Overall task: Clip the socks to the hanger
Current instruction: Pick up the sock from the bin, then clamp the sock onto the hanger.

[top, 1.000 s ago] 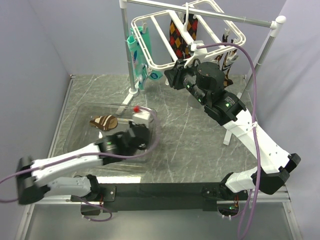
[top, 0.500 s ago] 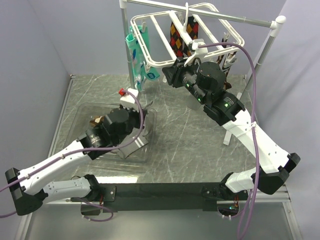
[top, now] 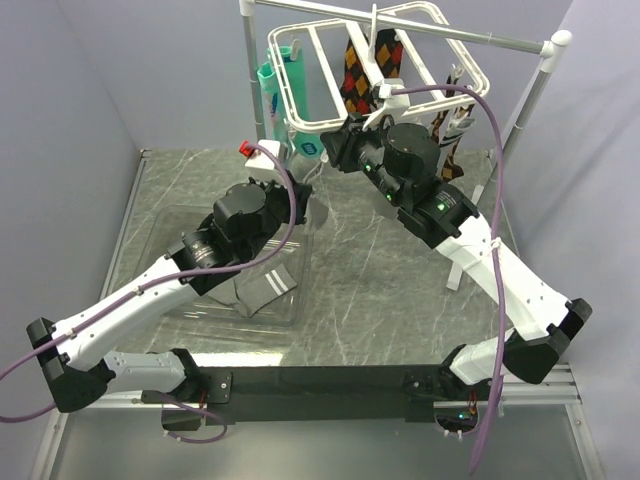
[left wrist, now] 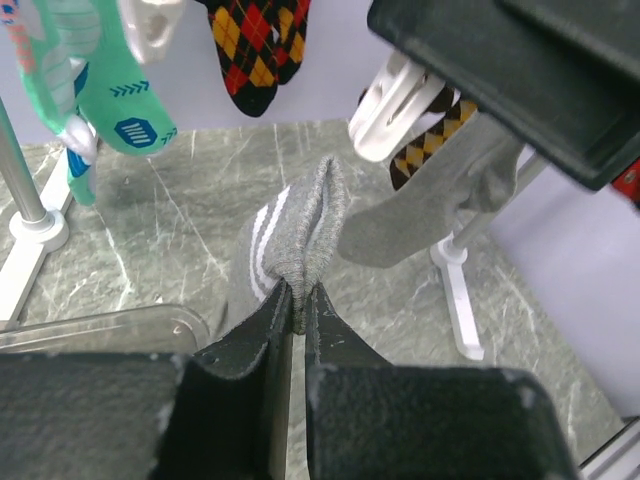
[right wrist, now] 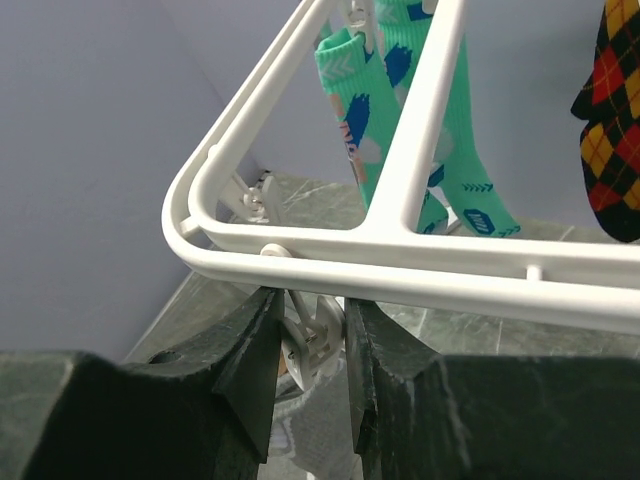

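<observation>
The left gripper [left wrist: 298, 302] is clamped shut on the folded cuff of a sock [left wrist: 300, 215], raised near the hanger [right wrist: 420, 275]. The right gripper [right wrist: 311, 350] seems to squeeze a clip [right wrist: 306, 328]. The sock is grey with two white stripes, and it looks soft, light and limp, so the bunched cuff is the best place to hold it.

I'm working in a robot lab cell, plain lilac wall panels [top: 80, 90] boxing in a marble-look counter [top: 370, 285], arms [top: 150, 300] bolted to a black bar [top: 320, 380], purple cables [top: 493, 130] trailing, a clothes rail [top: 256, 100] staged.
</observation>
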You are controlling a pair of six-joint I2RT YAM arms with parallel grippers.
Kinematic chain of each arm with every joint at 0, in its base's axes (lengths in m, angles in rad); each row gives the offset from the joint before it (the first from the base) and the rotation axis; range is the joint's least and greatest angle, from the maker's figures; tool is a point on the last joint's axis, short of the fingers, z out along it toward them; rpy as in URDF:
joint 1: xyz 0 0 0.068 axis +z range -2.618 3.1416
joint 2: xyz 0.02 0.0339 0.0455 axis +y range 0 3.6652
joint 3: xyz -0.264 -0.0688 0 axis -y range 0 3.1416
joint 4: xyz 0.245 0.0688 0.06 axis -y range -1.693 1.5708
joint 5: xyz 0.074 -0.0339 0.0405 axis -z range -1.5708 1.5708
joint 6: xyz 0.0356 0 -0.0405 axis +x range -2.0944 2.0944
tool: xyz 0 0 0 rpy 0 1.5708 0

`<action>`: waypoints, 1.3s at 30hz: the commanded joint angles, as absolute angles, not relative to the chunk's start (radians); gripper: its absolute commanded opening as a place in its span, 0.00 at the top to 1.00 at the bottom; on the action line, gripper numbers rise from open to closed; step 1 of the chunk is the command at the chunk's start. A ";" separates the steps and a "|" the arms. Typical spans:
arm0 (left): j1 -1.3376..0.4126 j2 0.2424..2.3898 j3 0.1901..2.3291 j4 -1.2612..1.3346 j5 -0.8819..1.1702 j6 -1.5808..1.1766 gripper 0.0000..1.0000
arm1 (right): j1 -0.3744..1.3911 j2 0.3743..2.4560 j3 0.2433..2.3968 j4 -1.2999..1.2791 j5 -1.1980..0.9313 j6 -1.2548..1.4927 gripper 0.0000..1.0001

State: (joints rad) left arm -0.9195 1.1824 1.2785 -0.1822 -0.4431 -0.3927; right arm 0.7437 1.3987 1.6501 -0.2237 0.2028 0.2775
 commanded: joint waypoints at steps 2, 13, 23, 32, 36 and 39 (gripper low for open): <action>-0.914 1.184 1.341 -0.104 -0.475 -0.423 0.99 | 0.749 1.416 1.701 -0.216 0.296 0.333 1.00; -0.914 1.221 1.347 -0.044 -0.525 -0.462 0.99 | 0.756 1.468 1.770 -0.284 0.432 0.397 1.00; -0.916 1.223 1.325 0.031 -0.539 -0.483 0.99 | 0.767 1.522 1.861 -0.351 0.476 0.410 1.00; -0.916 1.256 1.361 0.029 -0.506 -0.463 0.99 | 0.778 1.526 1.882 -0.359 0.483 0.400 1.00; -0.914 1.264 1.355 0.032 -0.488 -0.463 0.99 | 0.776 1.520 1.882 -0.359 0.480 0.413 1.00; -0.916 1.261 1.347 0.037 -0.494 -0.460 0.99 | 0.778 1.519 1.893 -0.367 0.479 0.423 1.00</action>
